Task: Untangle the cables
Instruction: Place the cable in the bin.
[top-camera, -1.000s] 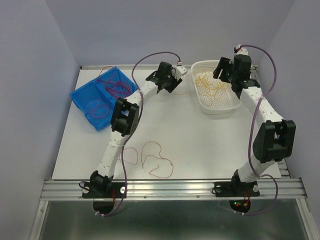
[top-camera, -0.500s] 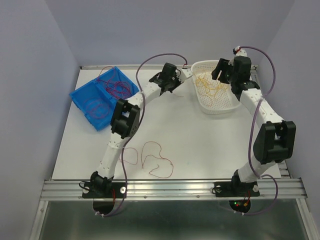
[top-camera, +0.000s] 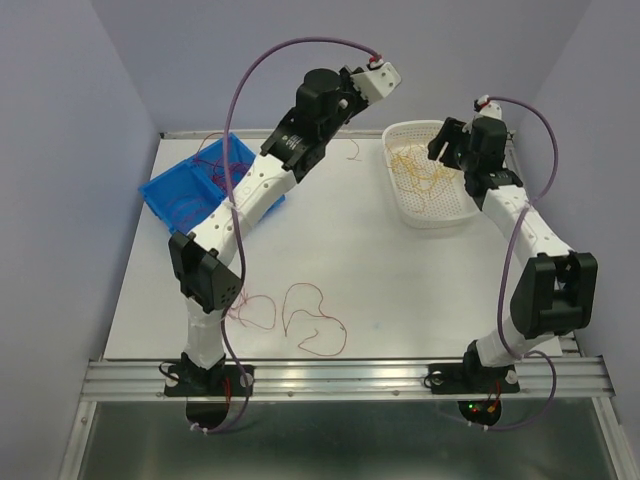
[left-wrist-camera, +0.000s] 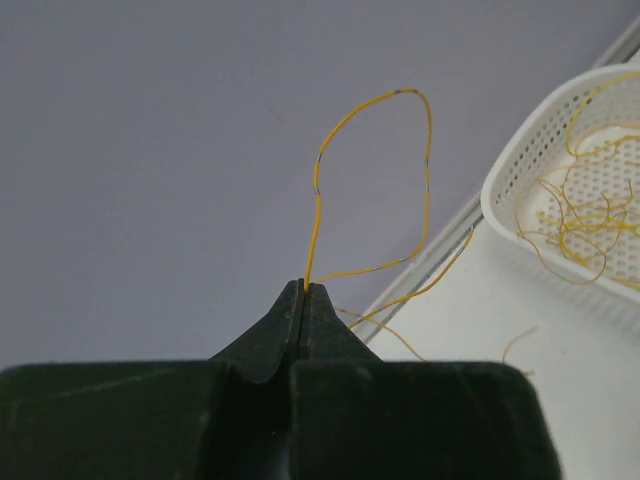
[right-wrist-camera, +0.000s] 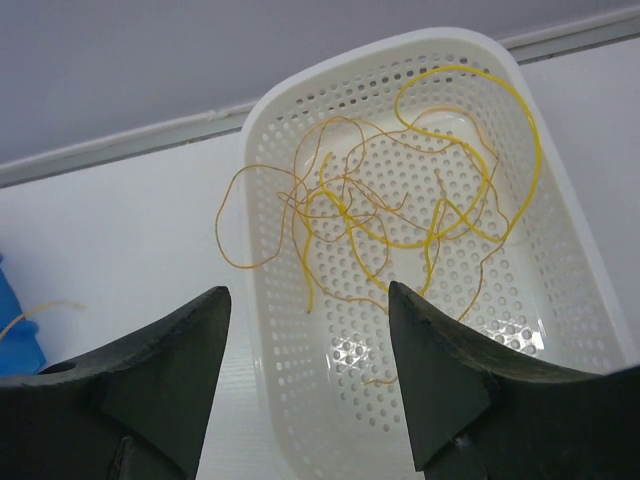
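Surface (top-camera: 400, 280) job looks partly done — yellow cables (right-wrist-camera: 345, 215) in the white basket (right-wrist-camera: 270, 130), reds (top-camera: 188, 208) in the blue bin (top-camera: 175, 170), red loops (top-camera: 318, 322) left loose — left tool (left-wrist-camera: 304, 290) pinching a yellow strand (left-wrist-camera: 312, 235) aloft, right tool (right-wrist-camera: 305, 295) agape.

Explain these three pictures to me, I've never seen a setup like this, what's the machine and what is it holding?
This is a robot with two jointed arms bolted at the near edge of a white table. The wide picture looks down from above and behind them; the other two come from a camera on each wrist, so the dark shapes at the bottom are that arm's own fingers. On the table sit a blue bin with thin red wire strands, a white perforated basket with tangled yellow strands, and loose red loops near the front. The left gripper, raised high, is shut on one yellow strand. The right gripper hangs open above the basket, holding nothing.
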